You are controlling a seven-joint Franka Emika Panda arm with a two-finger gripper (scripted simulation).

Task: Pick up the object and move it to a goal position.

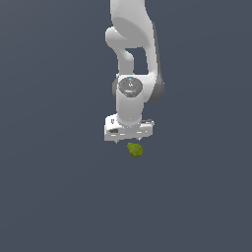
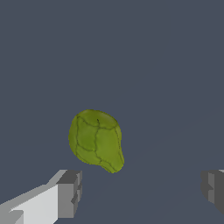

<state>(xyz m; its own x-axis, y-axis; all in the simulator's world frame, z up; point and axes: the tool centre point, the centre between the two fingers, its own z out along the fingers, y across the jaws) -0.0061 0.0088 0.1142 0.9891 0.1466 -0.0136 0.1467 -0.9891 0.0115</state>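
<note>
Object: small olive-green fruit, pear-shaped, one end broad and rounded, the other tapering to a blunt tip. Surface is lumpy and faceted; dark crease lines divide it into irregular patches, clearest in the wrist view. Colour is a yellowish green on the lit facets, darker along the creases and the shaded edge.

Position: in the exterior view the object lies on the plain dark grey-blue ground, just below the white gripper and slightly toward the exterior view's right of the hand's centre. It looks narrower than the hand above it. Whether it rests on the ground or sits slightly off it cannot be judged; no clear shadow is visible.

Gripper, wrist view: two grey fingertip pads are visible, set wide apart, with bare ground between them. The fruit sits beyond the pads, nearer to the pad that carries the white finger body, and touches neither. Jaws spread, holding nothing.

Arm: white Panda links with grey joint covers descend from the top of the exterior view, wrist pointing straight down over the fruit. The fingertips barely show as small points under the hand in that view.
</note>
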